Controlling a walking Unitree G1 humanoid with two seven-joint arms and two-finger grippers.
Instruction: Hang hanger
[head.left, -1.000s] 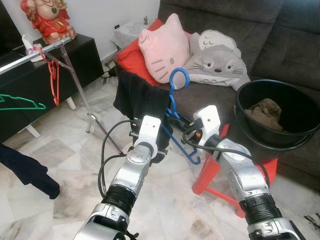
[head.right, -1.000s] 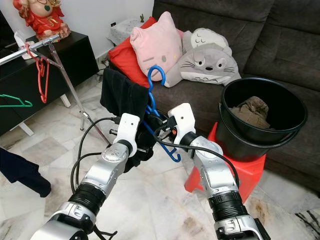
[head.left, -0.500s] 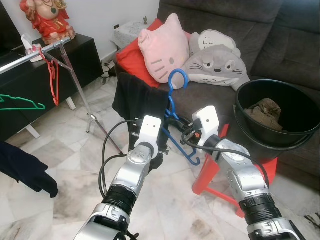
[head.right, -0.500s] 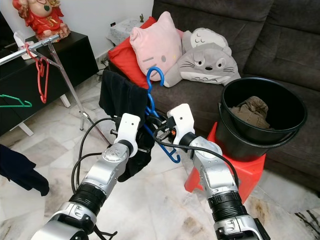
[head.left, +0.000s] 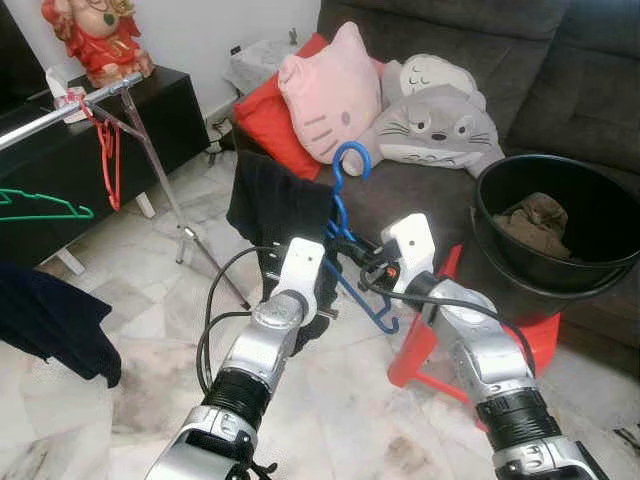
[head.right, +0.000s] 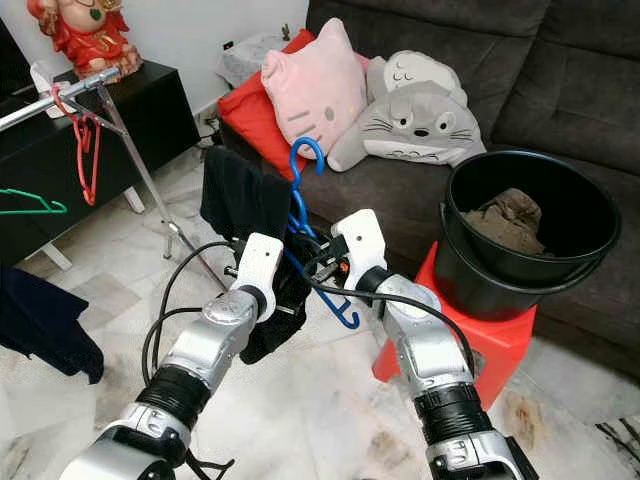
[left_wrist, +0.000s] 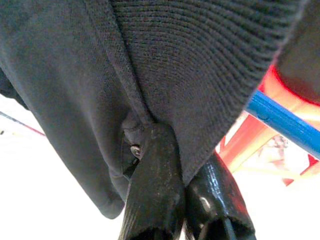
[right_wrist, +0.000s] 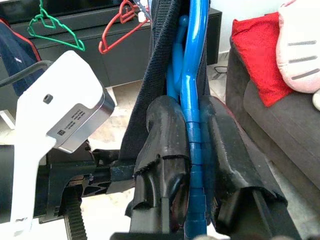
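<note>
Silver jointed arms, white wrist housings (one bearing a small label), black cables, black fingers (right_wrist: 162, 145).

Even daylight, my head views sharp; floor (head.left: 120, 300) glare whites out my left wrist view, where nearby dark cloth (left_wrist: 100, 75) blurs.

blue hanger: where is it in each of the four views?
Left eye view: blue hanger, centre, between both arms.
Right eye view: centre.
Left wrist view: blue bar at the edge, beside the dark garment.
Right wrist view: centre, between the jaws.
Shared landmark: the dark garment.
</note>
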